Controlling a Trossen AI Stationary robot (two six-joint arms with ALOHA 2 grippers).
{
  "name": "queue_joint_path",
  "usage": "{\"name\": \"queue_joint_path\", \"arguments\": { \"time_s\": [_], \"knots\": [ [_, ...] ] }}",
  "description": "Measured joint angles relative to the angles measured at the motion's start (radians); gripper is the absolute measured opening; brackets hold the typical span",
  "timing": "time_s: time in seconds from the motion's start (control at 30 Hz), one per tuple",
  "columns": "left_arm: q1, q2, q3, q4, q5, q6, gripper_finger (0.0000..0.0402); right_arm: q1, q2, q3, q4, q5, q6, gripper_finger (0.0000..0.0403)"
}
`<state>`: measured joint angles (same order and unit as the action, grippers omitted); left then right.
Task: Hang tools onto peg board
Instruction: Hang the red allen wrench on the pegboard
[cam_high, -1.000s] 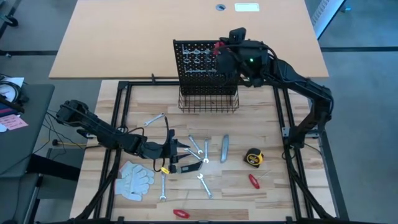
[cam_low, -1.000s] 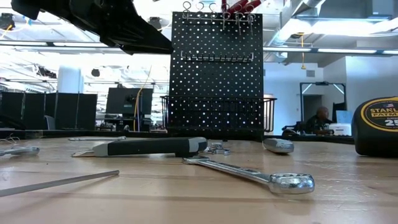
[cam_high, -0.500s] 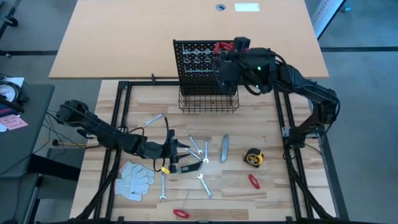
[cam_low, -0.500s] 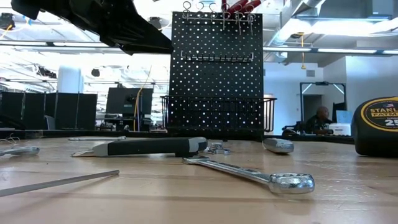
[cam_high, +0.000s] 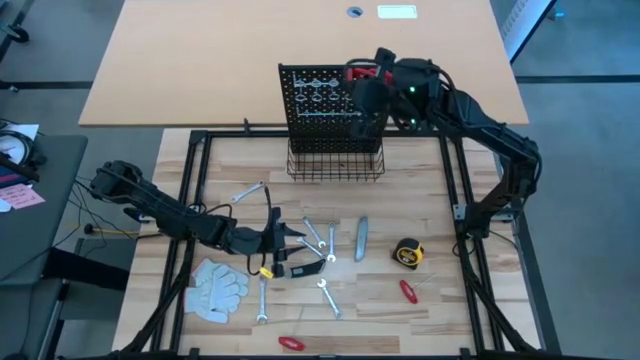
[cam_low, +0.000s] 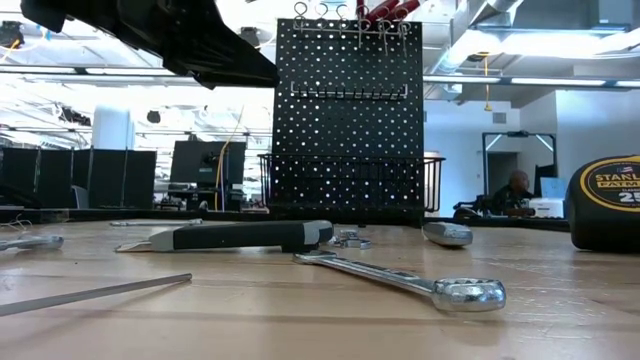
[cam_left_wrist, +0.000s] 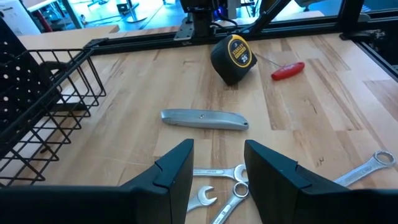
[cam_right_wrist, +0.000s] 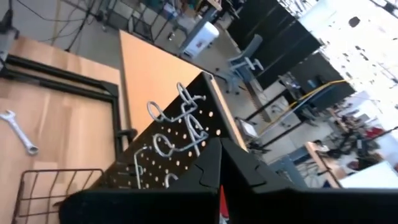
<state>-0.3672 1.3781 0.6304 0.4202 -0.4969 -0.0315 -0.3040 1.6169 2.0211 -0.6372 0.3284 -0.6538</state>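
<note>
1. The peg board (cam_high: 330, 105) is my landmark; the red-handled pliers (cam_high: 358, 74) hang at its top edge, handles up.
2. I judge the pliers stiff and fairly light, with grippy handles; the handles are the place to hold them.
3. My right gripper (cam_high: 372, 90) sits at the board's top, just beside the pliers, fingers (cam_right_wrist: 242, 168) closed together with nothing between them.
4. In front of the board lie the grey utility knife (cam_left_wrist: 204, 119), tape measure (cam_left_wrist: 233, 58) and several wrenches (cam_high: 318, 238): hard, smooth metal, likely slippery.
5. My left gripper (cam_left_wrist: 217, 174) hangs over the wrenches, well in front of the board, fingers partly open and empty; the knife lies just ahead of them.
</note>
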Motion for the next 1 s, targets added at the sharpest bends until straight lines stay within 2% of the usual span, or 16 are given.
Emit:
{"name": "queue_joint_path", "arguments": {
  "time_s": [0.27, 0.5, 0.63, 0.9, 1.0],
  "knots": [
    [0.0, 0.0, 0.0, -0.004, 0.0, -0.003, 0.0138, -0.013, 0.027, -0.001, -0.063, -0.002, -0.008, 0.001],
    [0.0, 0.0, 0.0, -0.005, 0.0, -0.003, 0.0138, 0.018, 0.005, -0.001, -0.068, 0.131, -0.025, 0.0009],
    [0.0, 0.0, 0.0, -0.006, 0.0, -0.003, 0.0138, 0.038, -0.015, -0.001, -0.129, 0.231, -0.027, 0.0009],
    [0.0, 0.0, 0.0, -0.008, 0.0, -0.003, 0.0138, 0.13, -0.062, -0.001, -0.189, 0.375, -0.025, 0.0009],
    [-0.002, 0.0, 0.0, -0.017, 0.0, -0.003, 0.0138, 0.183, -0.089, -0.001, -0.272, 0.406, 0.061, 0.0009]
  ]
}}
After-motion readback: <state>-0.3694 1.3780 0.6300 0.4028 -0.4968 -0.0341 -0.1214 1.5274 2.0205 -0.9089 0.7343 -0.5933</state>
